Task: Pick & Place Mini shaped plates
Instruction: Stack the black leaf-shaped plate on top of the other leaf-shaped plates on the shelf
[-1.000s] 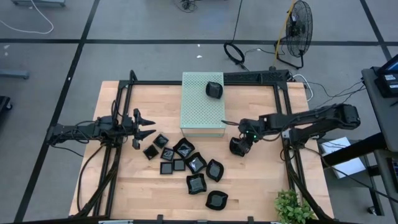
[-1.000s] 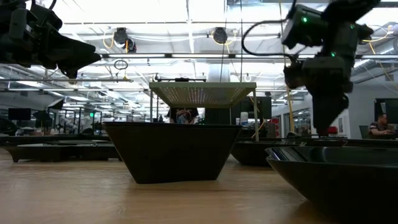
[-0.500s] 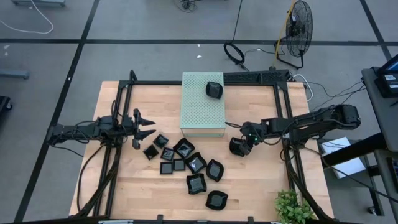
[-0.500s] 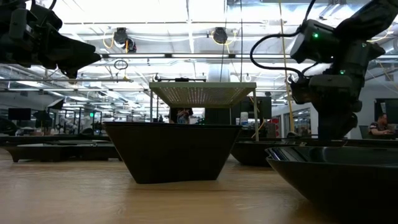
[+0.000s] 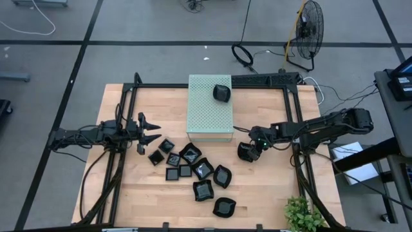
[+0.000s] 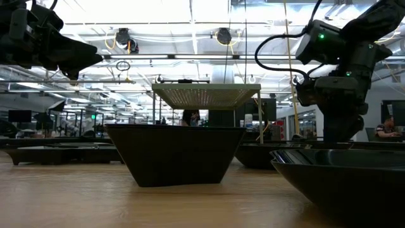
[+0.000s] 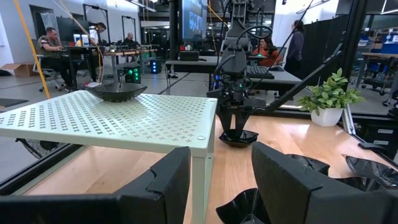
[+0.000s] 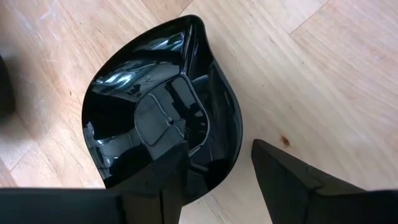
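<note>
1. Right gripper [image 5: 247, 151] low over a leaf-shaped black plate [image 5: 245, 152] at about 4 o'clock from the pale green perforated box [image 5: 210, 107], just off that box's near right corner; fingers part open, one finger [image 8: 155, 180] over the plate's bowl, the other [image 8: 298, 183] outside its rim above bare wood, nothing clamped.
2. In the right wrist view, plate flat on the wooden table [image 5: 270, 193], pointed tip away from the fingers; bare wood all round its rim.
3. Left gripper [image 5: 149, 129] waiting at 9 o'clock from the box, above the table's left part; fingers parted, nothing between them.
4. One rounded black plate [image 5: 221, 93] on top of the box, toward its far right corner, close to the right edge.
5. Cluster of mini shaped plates [image 5: 187, 164] on the table at 6 o'clock from the box, several touching or overlapping; one scalloped plate [image 5: 224, 207] apart, close to the table's near edge.
6. Open wood between the cluster and the leaf-shaped plate, and more at 5 o'clock toward the near right corner, where a small green plant [image 5: 302, 216] stands.
7. Black frame rail [image 5: 297, 122] along the table's right side, just beside the right arm.
8. In the low view, a square plate [image 6: 175, 154] up front; box top raised on legs behind it.
</note>
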You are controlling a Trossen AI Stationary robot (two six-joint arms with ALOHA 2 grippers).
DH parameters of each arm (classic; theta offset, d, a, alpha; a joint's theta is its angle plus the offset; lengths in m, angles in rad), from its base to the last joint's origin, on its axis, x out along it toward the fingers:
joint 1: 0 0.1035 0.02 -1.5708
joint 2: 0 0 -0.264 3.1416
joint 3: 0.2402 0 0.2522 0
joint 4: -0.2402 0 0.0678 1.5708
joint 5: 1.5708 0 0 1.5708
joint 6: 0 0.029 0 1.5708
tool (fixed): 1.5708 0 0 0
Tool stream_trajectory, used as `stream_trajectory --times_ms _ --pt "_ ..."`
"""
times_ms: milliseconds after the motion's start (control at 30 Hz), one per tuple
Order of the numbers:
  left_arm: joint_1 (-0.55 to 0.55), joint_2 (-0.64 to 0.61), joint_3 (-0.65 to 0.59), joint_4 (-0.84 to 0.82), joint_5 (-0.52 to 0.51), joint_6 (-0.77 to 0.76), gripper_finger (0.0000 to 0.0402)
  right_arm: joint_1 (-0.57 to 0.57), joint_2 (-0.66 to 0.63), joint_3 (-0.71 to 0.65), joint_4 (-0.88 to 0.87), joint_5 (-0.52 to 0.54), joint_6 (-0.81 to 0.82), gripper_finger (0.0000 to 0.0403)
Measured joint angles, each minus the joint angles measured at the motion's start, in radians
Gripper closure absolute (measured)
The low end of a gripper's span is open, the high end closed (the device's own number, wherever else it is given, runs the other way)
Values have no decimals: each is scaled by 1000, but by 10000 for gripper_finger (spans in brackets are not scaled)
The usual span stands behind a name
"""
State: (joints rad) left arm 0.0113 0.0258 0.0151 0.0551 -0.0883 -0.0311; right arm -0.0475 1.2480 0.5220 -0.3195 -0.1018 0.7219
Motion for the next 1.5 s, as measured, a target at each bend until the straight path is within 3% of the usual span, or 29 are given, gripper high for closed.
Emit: stream_trajectory --times_ms 1233,1500 --pt "0 0 0 0 0 0 227 0 1 0 0 3 -86 234" --pt "0 0 0 0 0 0 227 0 1 0 3 4 60 234"
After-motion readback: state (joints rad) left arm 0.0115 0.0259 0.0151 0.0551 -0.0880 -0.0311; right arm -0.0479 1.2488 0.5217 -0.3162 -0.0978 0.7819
